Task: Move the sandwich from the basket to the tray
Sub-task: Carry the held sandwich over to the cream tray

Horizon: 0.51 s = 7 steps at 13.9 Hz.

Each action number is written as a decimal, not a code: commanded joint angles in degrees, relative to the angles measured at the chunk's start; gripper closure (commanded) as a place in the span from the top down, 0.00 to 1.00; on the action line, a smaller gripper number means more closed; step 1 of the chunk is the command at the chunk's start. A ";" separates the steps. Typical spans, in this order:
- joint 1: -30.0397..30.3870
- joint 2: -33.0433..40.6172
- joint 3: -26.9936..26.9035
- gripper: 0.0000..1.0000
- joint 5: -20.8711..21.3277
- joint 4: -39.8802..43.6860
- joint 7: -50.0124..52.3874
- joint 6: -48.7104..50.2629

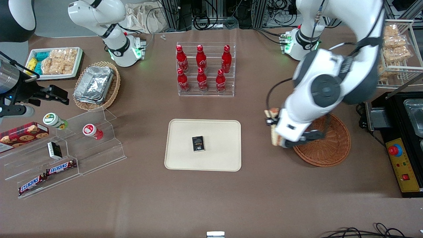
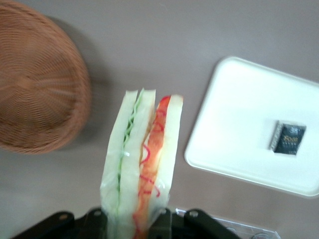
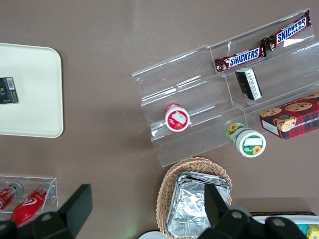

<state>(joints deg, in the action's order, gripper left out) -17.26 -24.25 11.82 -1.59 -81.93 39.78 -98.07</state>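
My left gripper point(image 1: 281, 141) is shut on the sandwich point(image 1: 273, 135), a wedge of white bread with red and green filling, and holds it above the table between the basket and the tray. In the left wrist view the sandwich point(image 2: 142, 159) sticks out from between the black fingers point(image 2: 162, 220) of the gripper point(image 2: 130, 220). The round reddish-brown wicker basket point(image 1: 327, 145) lies empty just beside the gripper, toward the working arm's end; it also shows in the left wrist view point(image 2: 35, 89). The cream tray point(image 1: 185, 158) lies mid-table and shows in the left wrist view point(image 2: 239, 124).
A small black packet point(image 1: 198, 144) lies on the tray. A clear rack of red bottles point(image 1: 205, 69) stands farther from the front camera than the tray. A clear stepped stand with snacks point(image 1: 66, 155) and a tan basket of foil containers point(image 1: 96, 85) are toward the parked arm's end.
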 commanded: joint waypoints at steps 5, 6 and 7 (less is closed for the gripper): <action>-4.79 -17.83 7.17 0.00 8.50 3.62 -1.20 -18.62; -5.58 -19.15 7.08 0.00 9.75 3.62 -1.28 -20.82; -5.59 -20.38 7.08 0.00 9.85 3.62 -1.55 -22.76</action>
<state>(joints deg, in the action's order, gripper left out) -21.84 -42.20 19.09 6.40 -81.18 38.88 -119.41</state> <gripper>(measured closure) 0.797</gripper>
